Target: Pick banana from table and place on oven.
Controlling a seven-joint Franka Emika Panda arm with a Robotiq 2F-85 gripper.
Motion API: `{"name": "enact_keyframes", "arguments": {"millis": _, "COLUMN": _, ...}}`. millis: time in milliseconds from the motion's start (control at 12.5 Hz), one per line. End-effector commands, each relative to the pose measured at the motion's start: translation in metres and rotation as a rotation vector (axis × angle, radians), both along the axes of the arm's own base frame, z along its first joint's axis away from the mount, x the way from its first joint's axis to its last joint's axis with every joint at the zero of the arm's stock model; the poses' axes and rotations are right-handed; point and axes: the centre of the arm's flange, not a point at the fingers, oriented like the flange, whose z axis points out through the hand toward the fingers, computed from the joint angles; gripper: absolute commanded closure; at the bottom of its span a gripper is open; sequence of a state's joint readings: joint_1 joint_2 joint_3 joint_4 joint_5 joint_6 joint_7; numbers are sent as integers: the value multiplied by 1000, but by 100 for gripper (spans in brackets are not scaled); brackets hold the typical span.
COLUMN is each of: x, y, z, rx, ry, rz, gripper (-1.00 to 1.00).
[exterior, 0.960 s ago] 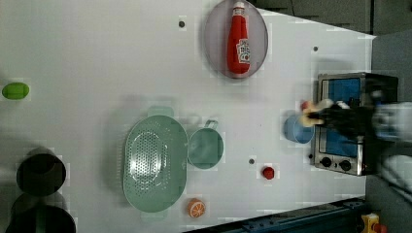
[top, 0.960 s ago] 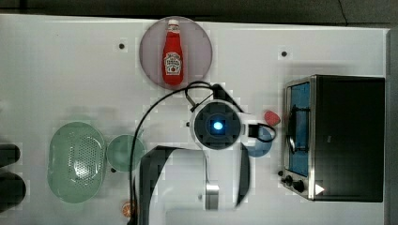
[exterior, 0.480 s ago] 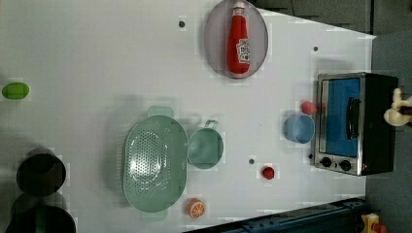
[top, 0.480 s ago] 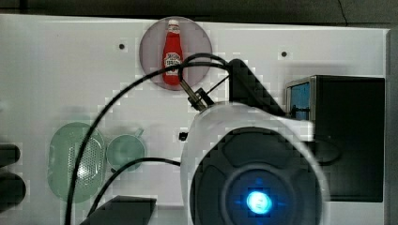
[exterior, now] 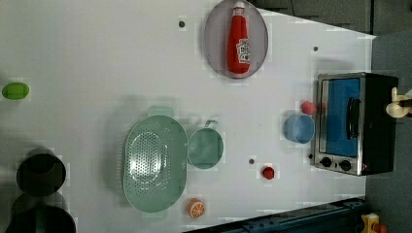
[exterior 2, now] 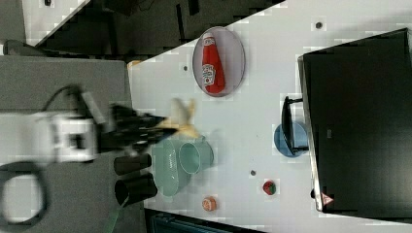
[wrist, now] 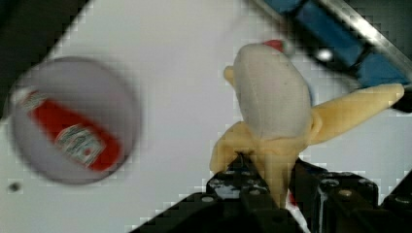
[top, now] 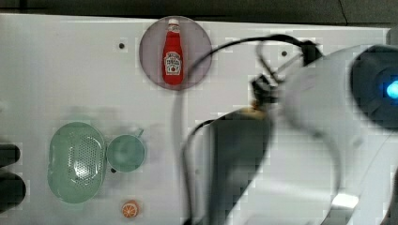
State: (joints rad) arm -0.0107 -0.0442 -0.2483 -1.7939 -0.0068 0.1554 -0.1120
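My gripper (wrist: 269,179) is shut on the banana (wrist: 272,107), a peeled one with pale flesh and yellow peel flaps, held by its base. The arm carries the banana (exterior 2: 182,119) high above the white table (exterior 2: 252,111), with the black gripper (exterior 2: 163,127) just behind it. In the left view the banana (exterior: 398,104) shows at the right edge, over the black top of the oven (exterior: 354,124). The oven (exterior 2: 359,121) fills the right view's right side. In the top view the blurred arm (top: 324,131) hides the oven.
A ketchup bottle (exterior: 238,39) lies on a grey plate (exterior: 214,48). A blue bowl (exterior: 299,128) and a strawberry (exterior: 307,108) sit before the oven door. A green colander (exterior: 154,170), green cup (exterior: 206,148), orange slice (exterior: 196,208), lime (exterior: 15,91) and black cups (exterior: 41,172) are further off.
The arm has lifted the banana from beside the blue bowl and risen toward the top camera. In the left view the banana has moved right, past the oven's front.
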Motion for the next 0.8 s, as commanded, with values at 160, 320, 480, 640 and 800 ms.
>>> {"name": "enact_keyframes", "arguments": {"millis": 160, "x": -27, "y": -150, "z": -28, "rx": -74, "ry": -42, "rz": 114, "gripper": 58}}
{"name": "enact_keyframes", "arguments": {"millis": 320, "x": -43, "y": -203, "z": -48, "rx": -115, "ry": -34, "rz": 167, "gripper": 58}}
{"name": "enact_keyframes", "arguments": {"millis": 480, "x": -53, "y": -229, "z": -77, "rx": -100, "ry": 22, "rz": 187, "gripper": 58}}
{"name": "enact_keyframes", "arguments": {"millis": 640, "x": -55, "y": -239, "z": -99, "rx": -80, "ry": 51, "rz": 163, "gripper": 53}}
{"name": "enact_keyframes", "arguments": {"millis": 800, "x": -52, "y": -242, "z": -109, "rx": -82, "ry": 58, "rz": 159, "gripper": 11}}
